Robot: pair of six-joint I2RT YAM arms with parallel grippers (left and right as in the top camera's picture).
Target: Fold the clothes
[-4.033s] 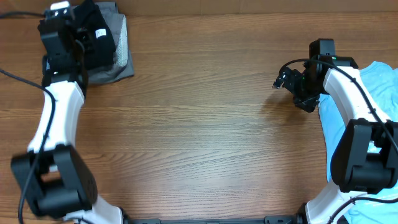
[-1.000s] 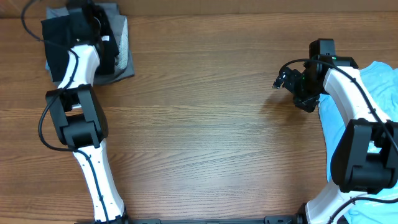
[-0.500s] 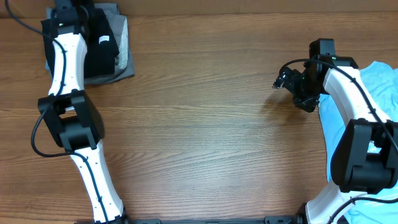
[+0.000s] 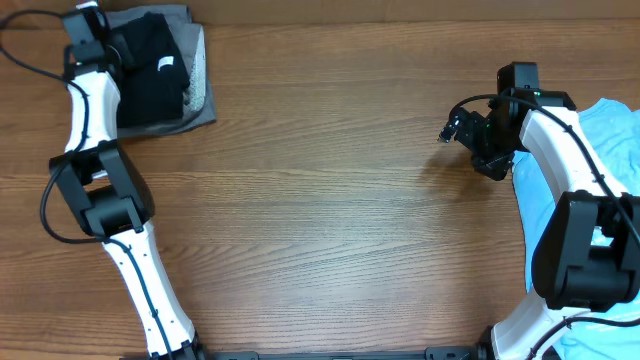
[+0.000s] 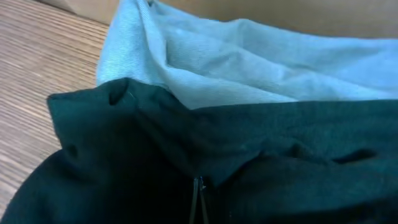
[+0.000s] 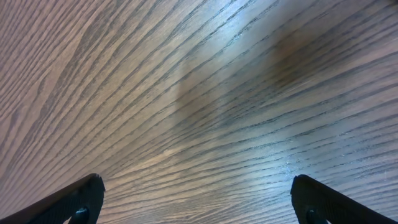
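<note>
The left arm and right arm share white tubular links, bulky black joint housings and thin black cables, and the right gripper has black fingertips.

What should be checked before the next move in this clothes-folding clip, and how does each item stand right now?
1. Left gripper shut at the black T-shirt: ok.
2. Cloth actually pinched in it: cannot tell.
3. Black T-shirt folded, lying on the grey garment: ok.
4. Right gripper open over bare table: ok.
5. Light-blue T-shirt folded: not ok, it lies rumpled at the table's right edge.
</note>
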